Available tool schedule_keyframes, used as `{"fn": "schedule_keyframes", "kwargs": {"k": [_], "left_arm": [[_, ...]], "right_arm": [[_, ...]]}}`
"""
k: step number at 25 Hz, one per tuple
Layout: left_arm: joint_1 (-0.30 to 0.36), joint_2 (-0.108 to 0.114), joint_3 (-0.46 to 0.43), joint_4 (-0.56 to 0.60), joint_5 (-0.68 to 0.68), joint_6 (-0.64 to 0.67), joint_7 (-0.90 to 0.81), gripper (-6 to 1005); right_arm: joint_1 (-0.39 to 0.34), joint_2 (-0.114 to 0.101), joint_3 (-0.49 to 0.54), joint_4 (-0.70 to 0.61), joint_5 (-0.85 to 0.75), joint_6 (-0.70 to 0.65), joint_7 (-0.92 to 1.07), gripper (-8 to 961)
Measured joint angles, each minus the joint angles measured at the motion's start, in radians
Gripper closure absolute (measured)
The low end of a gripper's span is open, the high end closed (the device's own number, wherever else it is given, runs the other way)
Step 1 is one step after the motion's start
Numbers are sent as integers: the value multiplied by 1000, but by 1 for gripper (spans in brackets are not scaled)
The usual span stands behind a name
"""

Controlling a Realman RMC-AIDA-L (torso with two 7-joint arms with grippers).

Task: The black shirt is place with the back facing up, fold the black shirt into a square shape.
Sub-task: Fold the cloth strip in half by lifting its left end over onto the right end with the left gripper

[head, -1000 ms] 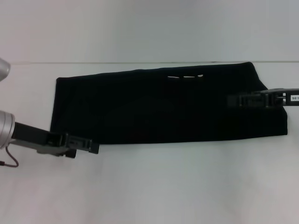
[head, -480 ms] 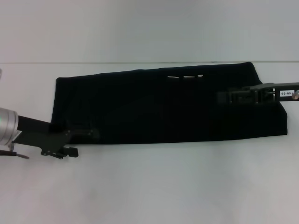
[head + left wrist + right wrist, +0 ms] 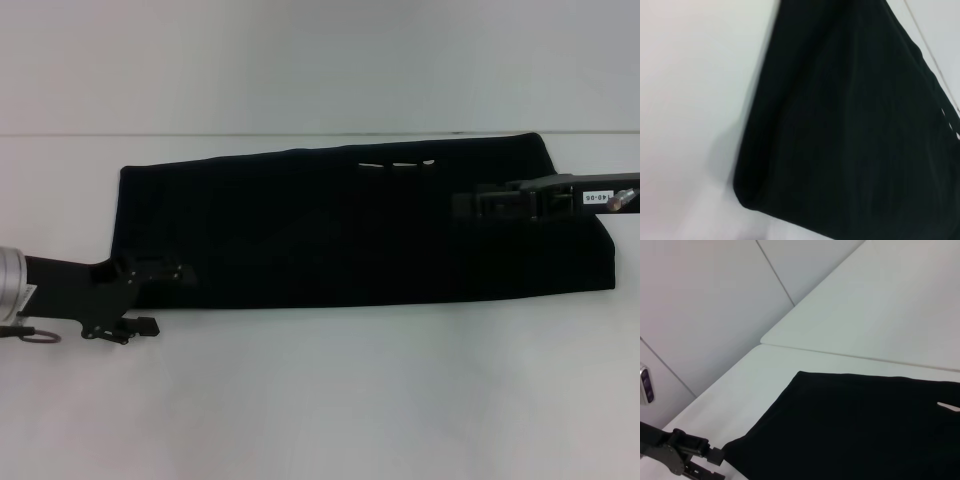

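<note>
The black shirt [image 3: 340, 230] lies on the white table as a long folded strip running left to right, with a few pale marks [image 3: 395, 165] along its far edge. My left gripper [image 3: 185, 273] is at the strip's near left corner, overlapping the fabric edge. My right gripper [image 3: 462, 207] reaches in from the right and sits over the strip's right part. The left wrist view is filled by the shirt [image 3: 850, 125] and its corner. In the right wrist view the shirt [image 3: 865, 430] spreads out, with the left gripper [image 3: 692, 456] at its near left corner.
The white table [image 3: 330, 400] has bare surface in front of the shirt and on both sides. Its far edge [image 3: 300, 135] meets another white table top just behind the shirt.
My left gripper has moved away from me, a little further onto the shirt's near left corner. My right gripper has slid leftward over the shirt. The shirt itself has not shifted.
</note>
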Motion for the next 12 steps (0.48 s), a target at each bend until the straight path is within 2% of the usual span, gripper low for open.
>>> {"fn": "schedule_keyframes", "kwargs": {"k": [12], "left_arm": [[5, -1, -5, -12, -5, -63, -18, 51]], "right_arm": [[-3, 2, -2, 0, 1, 8, -1, 288]]}}
